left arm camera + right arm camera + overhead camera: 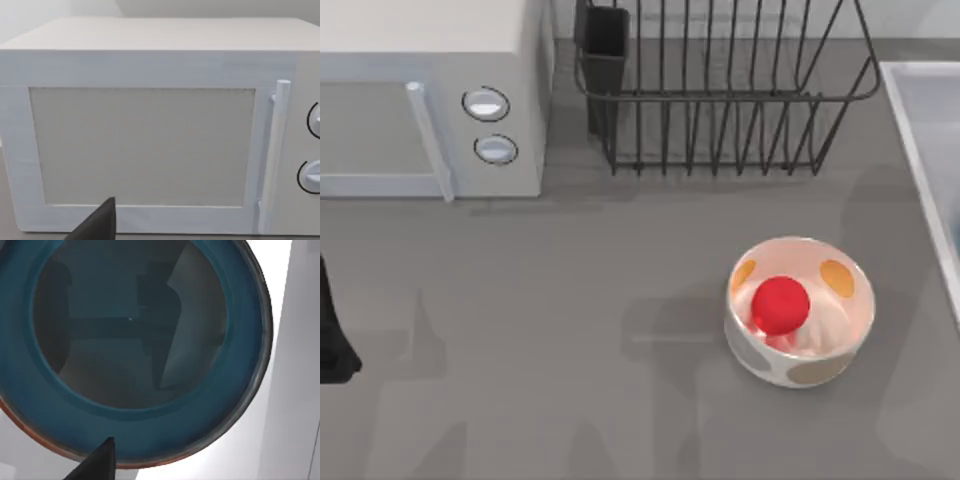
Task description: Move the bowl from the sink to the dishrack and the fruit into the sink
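Fruit: a small glossy plain red ball (780, 305), smooth and round, lying inside the white bowl at the lower right of the top view.
White bowl: a round, thick-walled bowl (848, 335) with orange and grey spots, its inside shiny; it stands on the counter, well apart from the rack and near the sink's rim.
Counter: a flat, matt grey surface (550, 350) with soft shadows across it.
Dishrack: a black wire rack of thin upright bars (720, 110) at the upper middle of the top view, with a dark square utensil cup (605, 50) at its upper left corner.
Sink: a pale grey-white basin with a light, straight raised rim (918, 140) at the right edge of the top view.
Teal-blue bowl: round, smooth, with a broad blue wall (240, 365) and a thin red-orange line at its rim; the right wrist view looks straight down into it, pale sink surface beside it.
Microwave: a white boxy body (440, 40) at the upper left, with two round knobs and a slim bar handle; the left wrist view faces its door.
Left arm: a dark part (332, 340) at the left edge of the top view, parked.
Left gripper: one dark tip (100, 222) near the microwave door; opening cannot be told.
Right gripper: one dark tip (97, 462) close over the teal-blue bowl's rim; opening cannot be told.
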Robot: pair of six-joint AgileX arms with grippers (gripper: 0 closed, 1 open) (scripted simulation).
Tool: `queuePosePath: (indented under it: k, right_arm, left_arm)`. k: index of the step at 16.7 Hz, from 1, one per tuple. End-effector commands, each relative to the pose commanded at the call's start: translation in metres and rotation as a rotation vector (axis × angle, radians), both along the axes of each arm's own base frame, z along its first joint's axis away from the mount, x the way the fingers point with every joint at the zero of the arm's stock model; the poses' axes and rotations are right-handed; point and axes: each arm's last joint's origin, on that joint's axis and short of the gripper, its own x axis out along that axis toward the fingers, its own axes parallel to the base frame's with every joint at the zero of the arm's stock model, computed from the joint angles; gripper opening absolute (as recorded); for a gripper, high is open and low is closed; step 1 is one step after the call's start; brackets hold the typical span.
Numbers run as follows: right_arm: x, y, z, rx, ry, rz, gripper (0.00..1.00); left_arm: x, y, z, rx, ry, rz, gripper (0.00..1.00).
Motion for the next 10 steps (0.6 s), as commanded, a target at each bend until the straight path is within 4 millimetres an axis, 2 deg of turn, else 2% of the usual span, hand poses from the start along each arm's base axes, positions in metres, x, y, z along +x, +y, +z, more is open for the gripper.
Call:
queuePosePath:
  k: [3,8,10]
  right_arm:
    - [0.0030,-0.0140,0.0010,0.000,-0.028,-0.030,1.00]
    - [0.0037,-0.0119,0.0017,-0.002,-0.029,-0.026,1.00]
    - [0.0046,-0.0129,-0.0044,-0.001,-0.029,-0.029,1.00]
  left_arm:
    - [0.0000,0.0000,0.0000,0.000,0.000,0.000,1.00]
    - [0.0000,0.0000,0.0000,0.000,0.000,0.000,1.00]
    - [0.0000,0.0000,0.0000,0.000,0.000,0.000,1.00]
